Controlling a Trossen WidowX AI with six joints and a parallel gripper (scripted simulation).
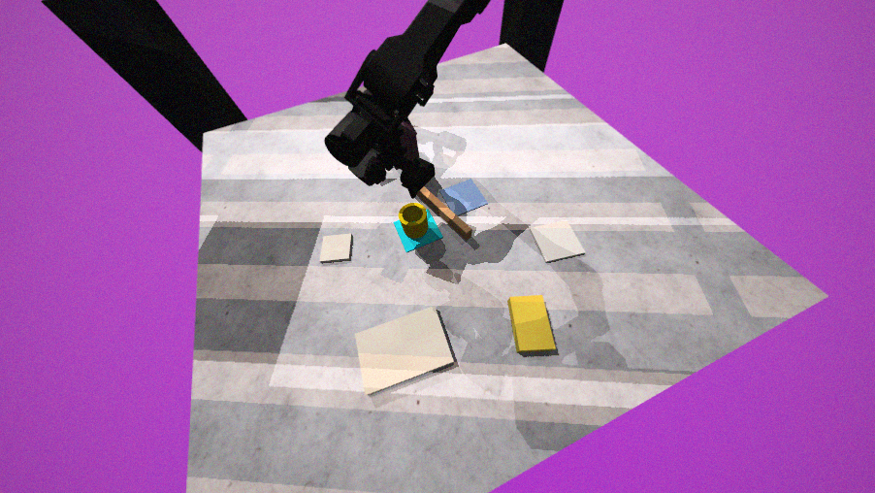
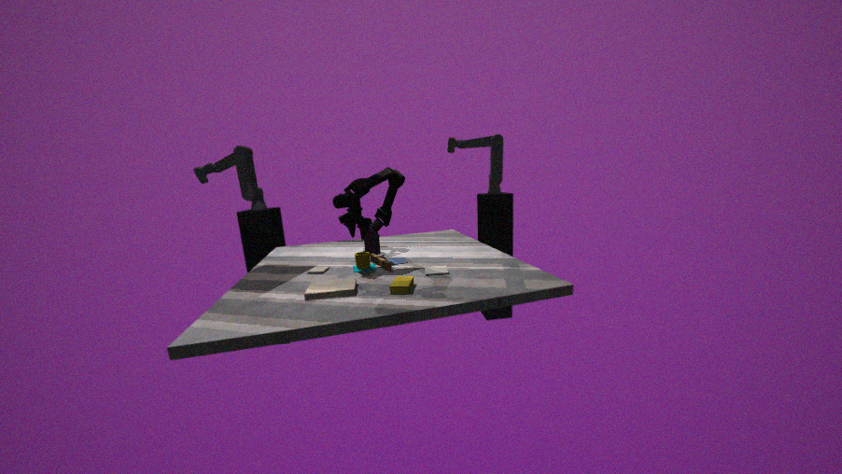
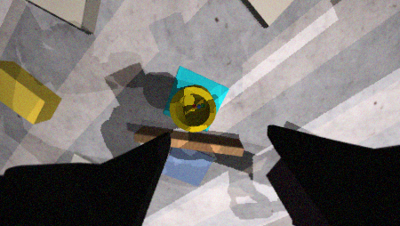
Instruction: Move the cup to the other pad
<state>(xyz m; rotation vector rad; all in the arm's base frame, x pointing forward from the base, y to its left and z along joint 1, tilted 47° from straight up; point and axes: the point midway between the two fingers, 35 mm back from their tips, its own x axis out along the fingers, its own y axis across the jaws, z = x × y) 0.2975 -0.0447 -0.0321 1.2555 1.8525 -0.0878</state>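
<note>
Because its open mouth faces the wrist camera, the cup [image 1: 414, 229] [image 2: 362, 260] [image 3: 193, 117] shows a few tiny coloured marbles [image 3: 198, 106] inside. It stands upright on the cyan pad [image 1: 412, 246] [image 2: 364, 271] [image 3: 183, 79]. No marbles can be made out on the table [image 1: 257, 446] [image 2: 235, 336] [image 3: 356, 36].

The gripper [image 1: 393, 178] [image 2: 357, 233] [image 3: 217, 133] is above the table, its fingers spread wide with nothing between them, and the cup stands free of it.

Just beside the cup lies the wooden bar [image 1: 446, 213] [image 2: 382, 261] [image 3: 191, 142], running between the cyan pad and the blue pad [image 1: 469, 195] [image 2: 398, 260] [image 3: 187, 168]. In the top view, a small cream tile [image 1: 336, 246] [image 2: 318, 270] lies left of the cup and a white tile [image 1: 557, 241] [image 2: 436, 271] well apart to the right. Nearer the bottom of that view are the large cream slab [image 1: 405, 350] [image 2: 330, 288] and, to its right, the yellow block [image 1: 531, 324] [image 2: 401, 285] [image 3: 27, 95], apart from each other.

Beyond the table's far side, the exterior view shows two black pedestals [image 2: 260, 235] [image 2: 495, 217], each bearing a bent grey arm [image 2: 245, 174] [image 2: 497, 164].
</note>
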